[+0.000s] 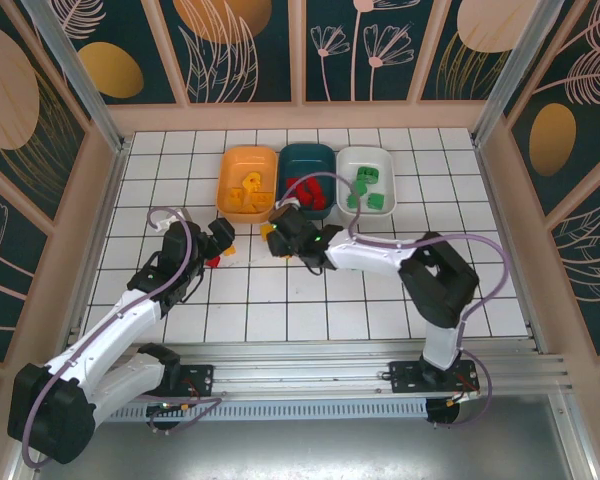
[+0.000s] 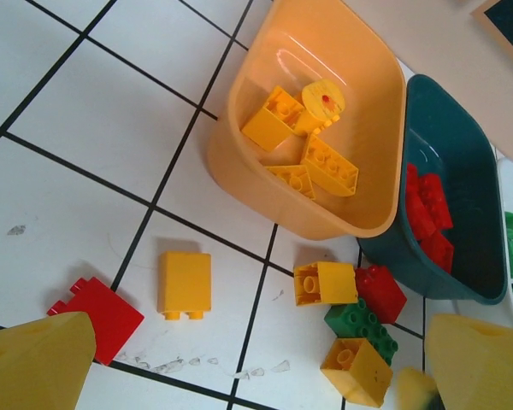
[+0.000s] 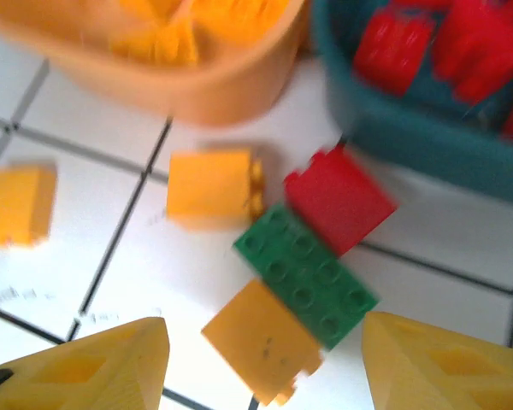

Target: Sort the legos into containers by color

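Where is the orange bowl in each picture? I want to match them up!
Top external: the orange bowl is in the upper middle, at the left end of the row.
Left wrist: it is at the top centre, with yellow legos inside.
Right wrist: its blurry near wall runs across the top left.
Shared landmark: the dark teal bowl with red legos sits just to its right.

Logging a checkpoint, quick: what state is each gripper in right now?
Left gripper: open, holding nothing.
Right gripper: open, holding nothing.
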Robot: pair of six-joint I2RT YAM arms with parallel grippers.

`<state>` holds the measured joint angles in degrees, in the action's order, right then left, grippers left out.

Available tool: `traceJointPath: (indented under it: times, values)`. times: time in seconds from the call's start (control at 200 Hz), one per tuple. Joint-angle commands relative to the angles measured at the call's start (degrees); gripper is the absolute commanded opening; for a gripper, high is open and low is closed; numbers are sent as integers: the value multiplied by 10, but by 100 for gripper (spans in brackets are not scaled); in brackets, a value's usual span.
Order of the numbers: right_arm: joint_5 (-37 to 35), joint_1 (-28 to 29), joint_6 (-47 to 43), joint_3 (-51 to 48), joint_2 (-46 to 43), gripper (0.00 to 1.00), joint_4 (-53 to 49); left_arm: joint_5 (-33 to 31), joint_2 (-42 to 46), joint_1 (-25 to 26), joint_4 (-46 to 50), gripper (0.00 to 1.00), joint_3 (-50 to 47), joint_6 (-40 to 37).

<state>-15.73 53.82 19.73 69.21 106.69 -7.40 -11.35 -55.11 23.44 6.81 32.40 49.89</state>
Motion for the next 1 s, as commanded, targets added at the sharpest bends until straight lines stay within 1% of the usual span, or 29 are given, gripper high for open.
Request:
traceJointPath:
  times: [0.0, 0.29, 0.576, 0.751, 0.846, 0.996]
  values:
    - [-12, 13, -26, 15, 32, 63, 11, 1, 6, -4, 10, 99, -8, 10]
    - [-45, 19, -35, 29, 59, 63, 8, 14, 10, -4, 10, 99, -4, 3]
    - [-43, 20, -47, 56, 103, 62, 0, 20, 6, -4, 9, 98, 0, 1]
    - [-34, 44, -37, 42, 76, 61, -2, 19, 7, -4, 13, 98, -4, -1]
    - [-7, 50, -25, 28, 60, 60, 5, 22, 6, -4, 9, 99, -6, 0]
    - [2, 54, -20, 29, 57, 60, 6, 32, -2, -4, -1, 99, -3, 5]
